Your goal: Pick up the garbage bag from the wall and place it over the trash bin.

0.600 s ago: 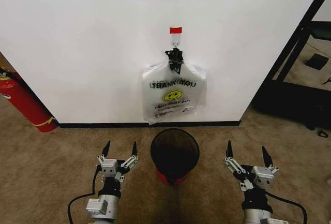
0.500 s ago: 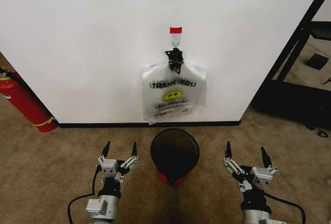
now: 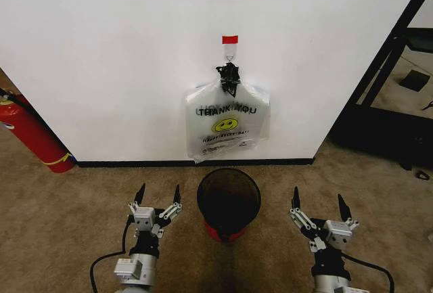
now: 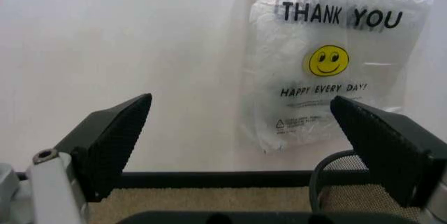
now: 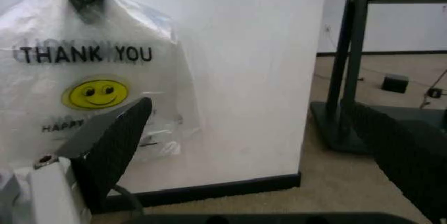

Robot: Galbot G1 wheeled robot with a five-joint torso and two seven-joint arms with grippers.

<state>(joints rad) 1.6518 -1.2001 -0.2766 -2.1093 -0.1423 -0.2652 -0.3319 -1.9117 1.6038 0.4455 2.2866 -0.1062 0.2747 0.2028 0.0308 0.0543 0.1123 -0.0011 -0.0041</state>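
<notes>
Both tools, left [image 3: 158, 195] and right [image 3: 316, 204], fingers apart beside trash bin [image 3: 229, 198]; garbage bag [image 3: 226, 128] ("THANK YOU", "HAPPY EVERY DAY!") hanging.

The bag [image 3: 227, 125] is hanging flat against the wall [image 3: 122, 56], from a hook [image 3: 230, 54] just under a tape strip [image 3: 230, 39]. The bin [image 3: 229, 201] is standing on the carpet [image 3: 61, 218] directly below and in front of the bag, apart from the wall. The left gripper [image 3: 157, 195] is hovering just left of the bin, the right gripper [image 3: 317, 204] well to its right, both pointing at the wall with jaws spread. An extinguisher [image 3: 34, 137] is standing at the wall's foot far left. A rack [image 3: 389, 70] is standing past the wall's right edge.
</notes>
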